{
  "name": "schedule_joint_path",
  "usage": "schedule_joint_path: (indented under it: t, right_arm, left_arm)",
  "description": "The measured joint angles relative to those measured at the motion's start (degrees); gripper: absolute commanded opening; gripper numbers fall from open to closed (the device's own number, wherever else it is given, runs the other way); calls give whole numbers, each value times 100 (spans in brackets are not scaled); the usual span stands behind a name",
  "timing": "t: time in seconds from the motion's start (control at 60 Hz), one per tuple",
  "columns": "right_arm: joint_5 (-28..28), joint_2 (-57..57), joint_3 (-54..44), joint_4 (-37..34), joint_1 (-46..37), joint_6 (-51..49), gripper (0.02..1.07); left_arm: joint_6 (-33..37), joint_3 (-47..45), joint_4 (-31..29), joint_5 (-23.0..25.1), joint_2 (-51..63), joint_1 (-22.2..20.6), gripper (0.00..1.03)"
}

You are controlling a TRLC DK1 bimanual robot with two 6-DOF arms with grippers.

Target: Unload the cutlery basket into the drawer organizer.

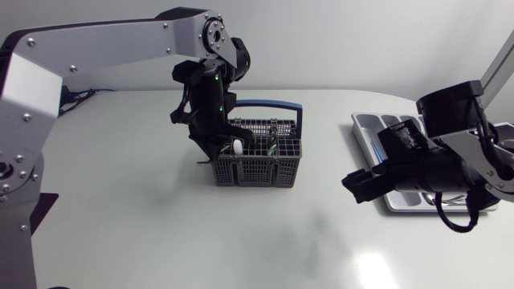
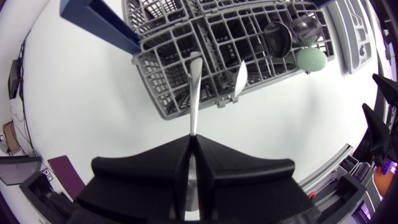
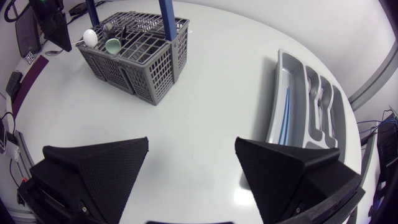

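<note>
Cutlery piece [image 2: 194,93], silver: held roughly level with one end over the edge of the cutlery basket [image 1: 257,164], our left gripper [image 2: 193,142] clamped on it partway along, across its long axis. Our right gripper [image 3: 191,142] gaped wide, empty, beside the drawer organizer [image 1: 363,130], well apart from the basket.

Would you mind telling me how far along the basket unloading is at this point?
Partly done: the organizer already holds some silver cutlery and a thin blue piece. In hand: the left jaws are shut on a silver handle whose far end is over the basket's edge. Left: another silver piece, black spoons and a green one. The right jaws stand open over the table, holding nothing.
</note>
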Motion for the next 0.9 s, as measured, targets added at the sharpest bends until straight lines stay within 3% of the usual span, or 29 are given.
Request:
schedule_joint_path:
  t: [0.9]
  right_arm:
    - [-2, -155, -85, 13, 85, -20, 102]
  left_arm:
    - [20, 42, -378, 22, -66, 0, 4]
